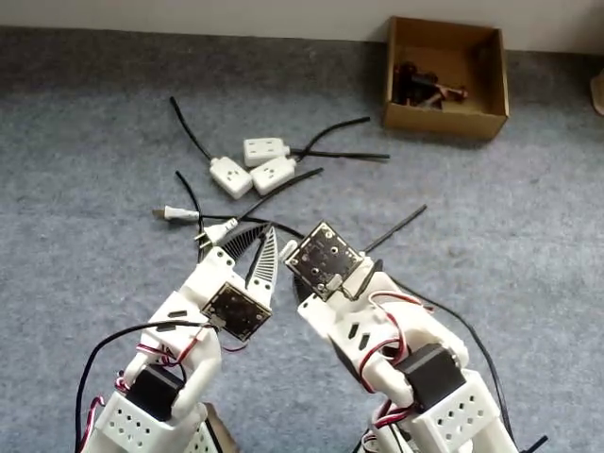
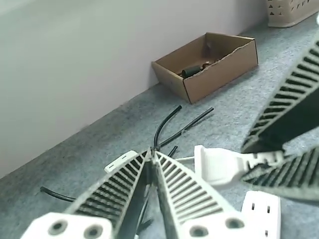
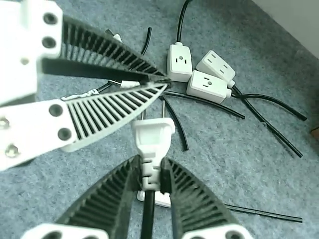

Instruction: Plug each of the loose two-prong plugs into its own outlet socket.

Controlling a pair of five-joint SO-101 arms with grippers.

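The grey-carpeted bench [image 1: 85, 113] carries everything, with a cardboard box [image 1: 444, 123] set at the far corner, probably just to keep it out of the way; its dark contents are too small to make out; the two arms lean in together from the near edge, so in the high view their bodies cover the spot beneath the claws; the right claw [image 3: 150, 163] is clamped tight around the neck of a white two-prong plug [image 3: 152, 130], gripped behind the head so the prongs are free and point ahead toward the sockets, a sensible hold for pushing it home; the left claw [image 2: 152, 155] has its tips together just beside that plug, perhaps to steady things; a thin dark line runs between its fingers, but I cannot tell whether it grips a cord; three outlet sockets [image 1: 265, 150] lie bunched farther ahead, cords trailing off; a fourth socket [image 2: 261, 214] lies under the claws, cut off at the frame edge; two loose plugs [image 1: 177, 214] lie on the bench near the left claw, not yet plugged in.
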